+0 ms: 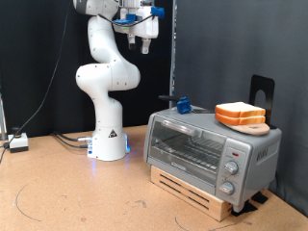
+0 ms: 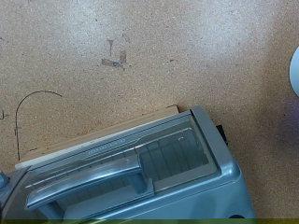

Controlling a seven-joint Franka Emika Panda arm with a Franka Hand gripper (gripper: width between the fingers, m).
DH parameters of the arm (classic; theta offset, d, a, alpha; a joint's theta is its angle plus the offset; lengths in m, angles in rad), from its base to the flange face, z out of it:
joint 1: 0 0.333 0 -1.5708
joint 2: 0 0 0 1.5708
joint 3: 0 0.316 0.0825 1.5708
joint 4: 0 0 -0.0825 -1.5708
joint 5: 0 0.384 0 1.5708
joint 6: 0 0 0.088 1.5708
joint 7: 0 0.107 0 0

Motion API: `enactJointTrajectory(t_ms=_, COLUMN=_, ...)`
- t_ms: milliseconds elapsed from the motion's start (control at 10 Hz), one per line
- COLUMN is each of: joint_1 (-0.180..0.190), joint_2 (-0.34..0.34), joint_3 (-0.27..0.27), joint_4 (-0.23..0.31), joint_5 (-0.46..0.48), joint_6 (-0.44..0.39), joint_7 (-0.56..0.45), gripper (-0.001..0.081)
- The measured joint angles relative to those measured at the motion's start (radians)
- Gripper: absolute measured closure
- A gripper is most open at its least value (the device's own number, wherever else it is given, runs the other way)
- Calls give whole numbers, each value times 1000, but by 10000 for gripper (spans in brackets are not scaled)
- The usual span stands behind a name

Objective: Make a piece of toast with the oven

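Note:
The silver oven (image 1: 210,149) stands on a wooden base at the exterior view's right, with its glass door shut and two knobs on its right panel. On its roof a stack of bread slices, the piece of toast (image 1: 241,113) on top, rests on a round wooden board. My gripper (image 1: 143,39) hangs high near the exterior view's top, well above and to the left of the oven, with nothing in it. The wrist view looks down on the oven (image 2: 140,173), showing its grey bar handle (image 2: 89,183) and the wire rack through the glass; my fingers do not show there.
A small blue block (image 1: 183,104) sits on the oven's roof at its left rear. A black stand (image 1: 262,91) rises from the oven's roof, behind the bread. The arm's white base (image 1: 109,144) and cables (image 1: 19,142) lie at the left. Cork-brown tabletop (image 2: 140,56) spreads in front.

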Motion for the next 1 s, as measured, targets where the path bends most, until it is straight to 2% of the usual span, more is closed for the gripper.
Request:
enactJointTrajectory(t_ms=100, joint_1=5, joint_2=-1, joint_3=0, joint_4=0, joint_5=21, joint_6=9, joint_7=-44, gripper=-3)
enactJointTrajectory(t_ms=300, joint_1=60, joint_2=-12, joint_3=-12, joint_4=-2, joint_5=62, joint_6=19, joint_7=-237, gripper=-3)
enactJointTrajectory(t_ms=400, joint_1=87, joint_2=-14, joint_3=-21, joint_4=-2, joint_5=59, joint_6=9, joint_7=-342, gripper=-3)
enactJointTrajectory(t_ms=600, joint_1=121, joint_2=-9, joint_3=-48, joint_4=-29, joint_5=20, joint_6=49, joint_7=-558, gripper=-3)
enactJointTrajectory(t_ms=700, joint_1=118, joint_2=-9, joint_3=-48, joint_4=-27, joint_5=37, joint_6=41, joint_7=-529, gripper=-3)
enactJointTrajectory(t_ms=800, joint_1=132, joint_2=-10, joint_3=-65, joint_4=-25, joint_5=97, joint_6=20, joint_7=-594, gripper=-3)
enactJointTrajectory(t_ms=1000, joint_1=186, joint_2=-7, joint_3=-128, joint_4=-29, joint_5=142, joint_6=43, joint_7=-826, gripper=-3)
